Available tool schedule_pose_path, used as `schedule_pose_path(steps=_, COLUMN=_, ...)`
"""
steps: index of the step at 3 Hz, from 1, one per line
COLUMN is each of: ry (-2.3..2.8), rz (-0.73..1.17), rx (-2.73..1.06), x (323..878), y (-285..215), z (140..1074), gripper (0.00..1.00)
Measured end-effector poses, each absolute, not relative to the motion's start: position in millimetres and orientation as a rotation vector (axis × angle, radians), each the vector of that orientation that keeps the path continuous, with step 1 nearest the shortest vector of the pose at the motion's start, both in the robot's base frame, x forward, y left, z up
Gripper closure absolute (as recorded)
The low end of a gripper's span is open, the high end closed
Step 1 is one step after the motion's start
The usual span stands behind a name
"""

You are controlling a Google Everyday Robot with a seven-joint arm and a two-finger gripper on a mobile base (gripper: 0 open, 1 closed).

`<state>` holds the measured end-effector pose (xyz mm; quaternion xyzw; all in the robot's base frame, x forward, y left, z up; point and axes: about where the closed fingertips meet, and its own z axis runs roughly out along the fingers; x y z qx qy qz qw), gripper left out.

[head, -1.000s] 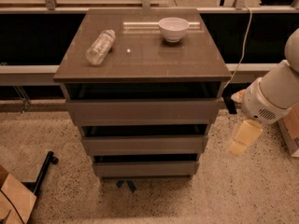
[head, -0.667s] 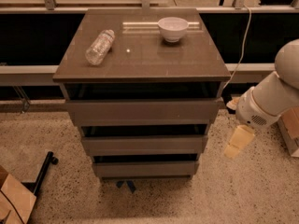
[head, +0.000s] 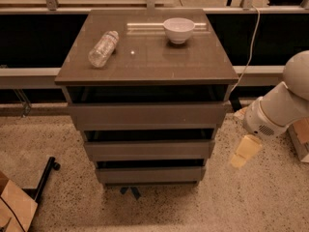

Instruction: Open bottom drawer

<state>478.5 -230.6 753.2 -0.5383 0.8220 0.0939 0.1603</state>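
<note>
The grey-brown, flat-fronted bottom drawer (head: pixel 149 174) sits lowest and nearest the speckled floor (head: pixel 251 202), looking pushed in. Right of it and apart, the pale yellow gripper (head: pixel 244 151) hangs from the white arm (head: pixel 277 112); its grasp is empty, though whether open or closed cannot be told. On the cabinet's glossy top (head: pixel 145 62) lie a clear plastic bottle (head: pixel 103 48) and a white bowl (head: pixel 178 29).

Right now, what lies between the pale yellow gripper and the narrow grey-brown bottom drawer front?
Nothing. In the camera view the pale yellow gripper hangs right of the glossy grey-brown bottom drawer, and only bare speckled floor separates them.
</note>
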Motion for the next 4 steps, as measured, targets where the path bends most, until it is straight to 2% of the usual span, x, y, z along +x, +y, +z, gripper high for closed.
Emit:
schedule_pose_path(steps=1, ry=2.344, rz=0.317, rx=-1.506, x=481, y=-225, z=730, gripper=0.0)
schedule_pose_path(steps=2, ry=2.306, rz=0.421, rx=-1.439, x=493, y=-221, z=669, gripper=0.0)
schedule_pose_path(steps=4, ry=2.329, rz=0.429, rx=-1.485, x=480, y=-226, z=654, gripper=0.0)
